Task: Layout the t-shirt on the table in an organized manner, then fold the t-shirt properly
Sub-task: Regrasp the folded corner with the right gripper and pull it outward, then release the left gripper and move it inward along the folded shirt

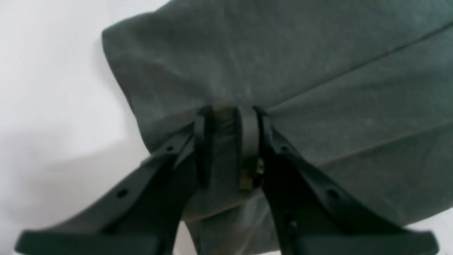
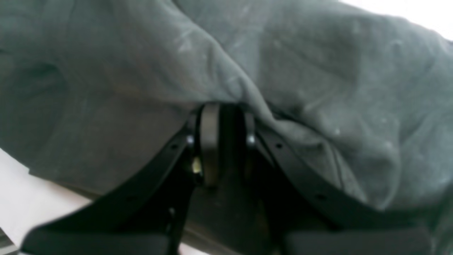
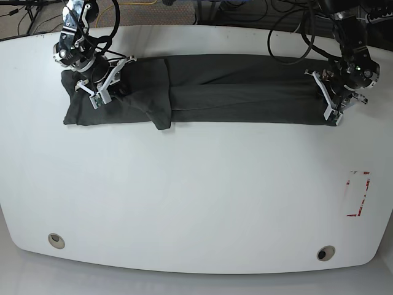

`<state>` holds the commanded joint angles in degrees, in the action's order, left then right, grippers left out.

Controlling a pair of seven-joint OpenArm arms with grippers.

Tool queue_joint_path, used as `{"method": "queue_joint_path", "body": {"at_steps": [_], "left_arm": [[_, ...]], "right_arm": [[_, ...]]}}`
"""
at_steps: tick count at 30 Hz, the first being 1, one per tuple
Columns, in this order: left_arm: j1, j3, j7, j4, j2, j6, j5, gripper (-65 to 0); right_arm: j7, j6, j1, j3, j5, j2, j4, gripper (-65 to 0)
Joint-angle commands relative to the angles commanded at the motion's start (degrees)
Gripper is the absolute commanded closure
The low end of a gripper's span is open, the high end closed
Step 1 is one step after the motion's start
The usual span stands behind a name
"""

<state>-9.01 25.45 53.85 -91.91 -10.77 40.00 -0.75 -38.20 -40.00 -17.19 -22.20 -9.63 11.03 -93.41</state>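
Across far side of table [image 3: 196, 203], long folded t-shirt [image 3: 233, 89]; left gripper [image 1: 230, 117] and right gripper [image 2: 224, 113] each pinching cloth at opposite ends.

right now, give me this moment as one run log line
shirt: long folded strip, table far side | left gripper: shut on shirt, one end | right gripper: shut on shirt, other end

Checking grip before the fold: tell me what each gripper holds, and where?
Both pinch the t-shirt: left gripper at one end's edge, right gripper at the other end.
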Motion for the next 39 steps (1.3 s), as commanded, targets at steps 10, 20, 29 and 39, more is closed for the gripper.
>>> {"method": "queue_joint_path", "body": {"at_steps": [10, 20, 29, 39], "left_arm": [[3.69, 0.09, 7.47, -6.07, -1.05, 0.00, 0.97, -30.4], [3.78, 4.13, 14.24, -11.08, -1.41, 0.00, 15.82, -42.2], [1.85, 8.53, 15.12, -6.24, -3.43, 0.00, 27.25, -42.5], [1.85, 8.44, 14.95, 2.46, -3.78, 0.00, 28.84, -42.4]], "right_arm": [[-0.09, 0.00, 0.53, 0.35, -0.09, -0.18, -0.18, -8.9], [-0.09, 0.00, 0.53, 0.44, -0.09, -0.44, -0.18, -8.9], [-0.09, 0.00, 0.44, 0.44, -0.18, -0.44, -0.09, -8.9], [-0.09, 0.00, 0.26, 0.44, -0.18, -0.44, 0.00, -8.9]]}}
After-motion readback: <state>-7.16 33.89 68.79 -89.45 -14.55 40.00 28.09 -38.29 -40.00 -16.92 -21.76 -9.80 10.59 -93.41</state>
